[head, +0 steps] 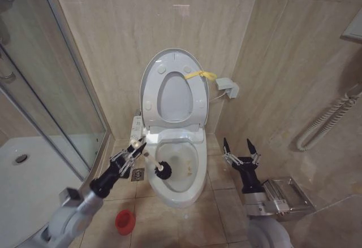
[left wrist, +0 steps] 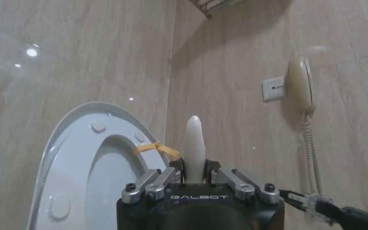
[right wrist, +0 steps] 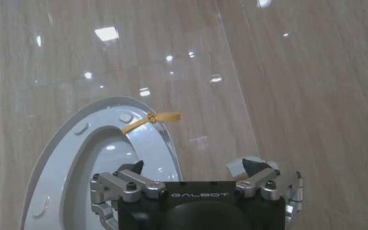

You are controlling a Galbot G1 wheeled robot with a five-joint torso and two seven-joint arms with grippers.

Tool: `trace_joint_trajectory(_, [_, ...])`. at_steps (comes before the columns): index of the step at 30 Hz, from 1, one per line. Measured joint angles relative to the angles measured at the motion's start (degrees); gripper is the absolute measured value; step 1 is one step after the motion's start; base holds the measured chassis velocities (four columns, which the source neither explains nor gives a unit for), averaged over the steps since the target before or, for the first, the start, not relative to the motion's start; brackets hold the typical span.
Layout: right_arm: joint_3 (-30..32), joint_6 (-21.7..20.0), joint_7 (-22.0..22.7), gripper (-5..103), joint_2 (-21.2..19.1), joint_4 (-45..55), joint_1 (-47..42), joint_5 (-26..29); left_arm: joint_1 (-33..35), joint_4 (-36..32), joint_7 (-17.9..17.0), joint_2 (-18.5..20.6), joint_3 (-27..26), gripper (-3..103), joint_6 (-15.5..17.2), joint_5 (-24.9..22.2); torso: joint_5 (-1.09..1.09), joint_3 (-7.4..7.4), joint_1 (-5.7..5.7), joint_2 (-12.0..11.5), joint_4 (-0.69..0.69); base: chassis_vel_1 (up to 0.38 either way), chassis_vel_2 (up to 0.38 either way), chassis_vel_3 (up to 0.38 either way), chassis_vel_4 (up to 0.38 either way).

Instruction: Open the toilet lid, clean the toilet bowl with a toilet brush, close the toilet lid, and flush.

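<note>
The toilet lid stands raised against the wall with the seat ring against it, and a yellow strap hangs at its edge. Below, the toilet bowl is open, with a brownish stain inside. My left gripper is shut on the cream handle of the toilet brush, whose black head is held over the bowl's left rim. In the left wrist view the handle's rounded end pokes up between the fingers of the left gripper. My right gripper hangs open to the right of the bowl, holding nothing.
A red brush holder sits on the floor tiles left of the bowl, near a floor drain. The shower tray and its glass screen lie further left. A metal rack and a wall telephone's coiled cord are on the right.
</note>
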Motion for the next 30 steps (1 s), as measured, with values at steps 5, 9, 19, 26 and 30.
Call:
trace_joint_trajectory(5, [0.2,0.6,-0.1,100,1.4,-1.5,0.0,-1.2,-11.1,6.6,-1.5,-1.0,9.7,20,-0.1,-0.7,0.01,0.0,0.0,0.0,-0.03,-0.007,0.011,0.01,-0.009])
trace_joint_trajectory(9, [0.4,0.9,-0.1,100,2.3,-2.4,0.2,-1.8,-16.8,10.9,-1.4,-2.6,15.0,20,-0.1,-0.5,0.01,-0.01,-0.01,0.0,-0.03,-0.111,0.079,0.092,-0.095])
trace_joint_trajectory(19, [1.4,1.8,0.0,100,3.7,-3.3,0.7,-3.5,-24.4,19.5,7.9,-3.8,21.1,20,-0.2,2.3,0.0,0.02,0.06,0.0,-0.01,-0.147,0.15,0.131,-0.143])
trace_joint_trajectory(26, [1.6,2.4,-0.5,100,4.9,-3.3,0.2,-3.9,-29.9,25.5,10.7,-7.2,29.5,20,-2.0,4.0,0.02,-0.02,-0.03,0.0,-0.03,0.002,-0.015,-0.02,0.015])
trace_joint_trajectory(30, [1.9,2.5,-0.7,100,5.3,-3.4,0.2,-4.0,-32.0,29.5,10.2,-9.5,34.2,20,-3.2,5.8,0.01,-0.01,-0.02,0.0,0.0,0.0,0.0,0.0,0.0])
